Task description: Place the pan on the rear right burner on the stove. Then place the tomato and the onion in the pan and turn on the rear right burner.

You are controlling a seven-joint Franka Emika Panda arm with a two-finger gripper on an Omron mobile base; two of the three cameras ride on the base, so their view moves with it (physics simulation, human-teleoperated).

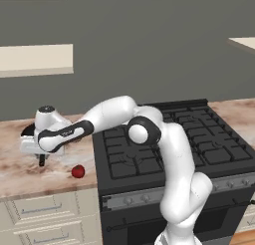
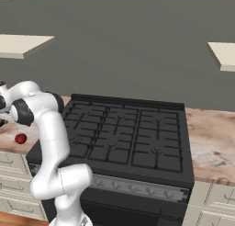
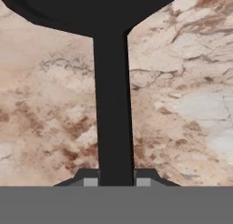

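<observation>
In the hand view the pan spans the top, and its straight black handle runs down between my fingertips. My gripper is shut on that handle over the marble counter. From the left base camera, my gripper is over the counter left of the stove, with a dark edge of the pan behind the hand. The tomato lies on the counter near the front edge, just right of the hand. The rear right burner is bare. The onion's edge just shows in the top right corner of the hand view.
The grey knob strip runs along the stove's front. Counter continues right of the stove. Pale shelves hang on the wall above the left counter. My arm's elbow hangs over the stove's left grates.
</observation>
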